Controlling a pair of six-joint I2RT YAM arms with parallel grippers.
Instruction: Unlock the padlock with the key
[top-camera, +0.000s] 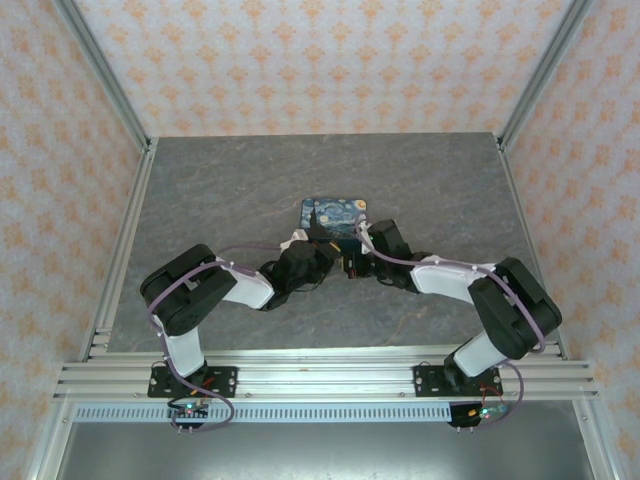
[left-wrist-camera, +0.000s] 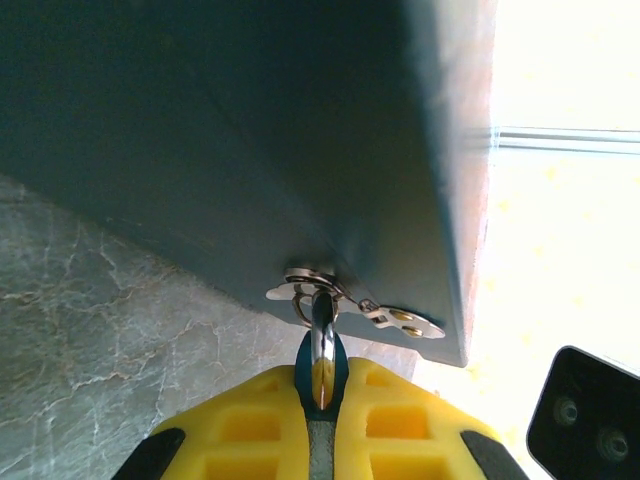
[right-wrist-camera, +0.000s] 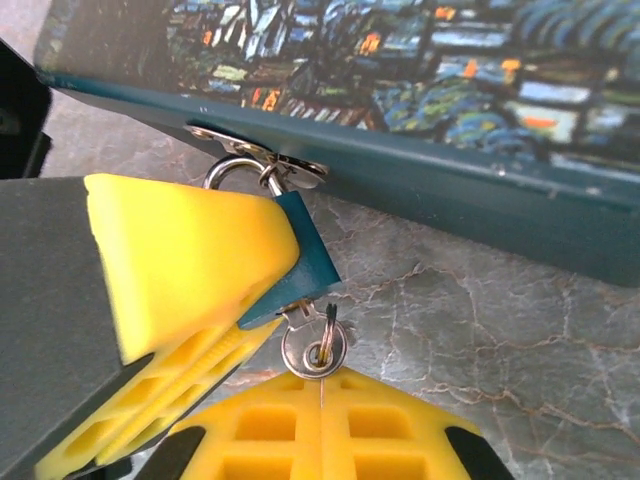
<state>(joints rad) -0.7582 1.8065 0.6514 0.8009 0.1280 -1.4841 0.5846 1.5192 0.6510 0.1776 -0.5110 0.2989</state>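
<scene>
The teal padlock (right-wrist-camera: 308, 258) hangs by its metal shackle (left-wrist-camera: 322, 322) from the hasp (right-wrist-camera: 262, 160) on the front of the blue-and-yellow printed box (top-camera: 335, 214). My left gripper (left-wrist-camera: 322, 388) is shut on the padlock's body, one yellow finger (right-wrist-camera: 190, 260) on each side. The key (right-wrist-camera: 314, 349) sticks out of the padlock's underside, a thin wire ring through its round silver head. My right gripper (right-wrist-camera: 322, 385) is shut empty at the lower edge of that head. Both grippers meet just in front of the box in the top view.
The box stands on the grey marbled table (top-camera: 200, 200) near its middle. Patterned walls and metal frame posts (top-camera: 105, 70) close in the sides and back. The left arm's black body (right-wrist-camera: 20, 110) shows beside the box's corner.
</scene>
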